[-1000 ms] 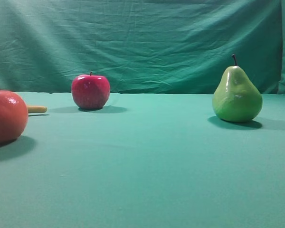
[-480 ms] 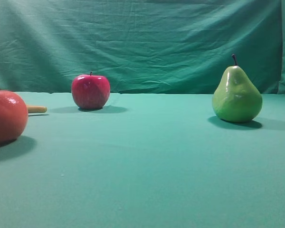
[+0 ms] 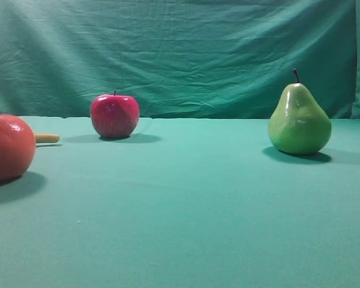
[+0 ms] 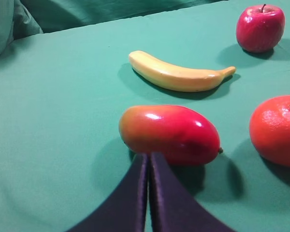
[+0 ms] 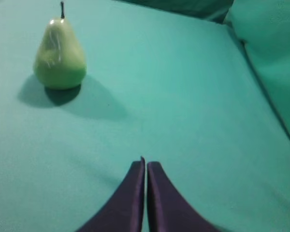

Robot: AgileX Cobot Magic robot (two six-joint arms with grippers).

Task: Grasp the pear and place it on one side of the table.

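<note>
In the right wrist view the right tool [image 5: 145,166] sits at the bottom edge, its two dark fingers pressed together with only a hairline seam between them and nothing caught there. It hangs over bare teal cloth of the bench [image 5: 183,96]. Farther on and off to the left stands the pear [image 5: 59,53], well apart from that tool. It rests on its wide round base with its long axis upright, the narrow neck and short dark stem pointing straight up, and a shadow spreads from its foot across the cloth.

The left tool [image 4: 149,162] likewise shows its fingers shut flat against each other, holding nothing. Just beyond its tips lies a red-and-orange mango [image 4: 170,134] on its side, long axis running left to right. To the right of the mango is a large orange-red round fruit [image 4: 276,129], cut by the frame edge. Past them lies a yellow banana [image 4: 179,75], also crosswise, and farthest back a red apple [image 4: 260,27] stands stem up.

From the exterior high view no arm is visible. The orange-red fruit sits nearest at the left edge, the apple farther back left of centre, and the pear upright toward the right, in front of the wrinkled teal backdrop [image 3: 186,54].
</note>
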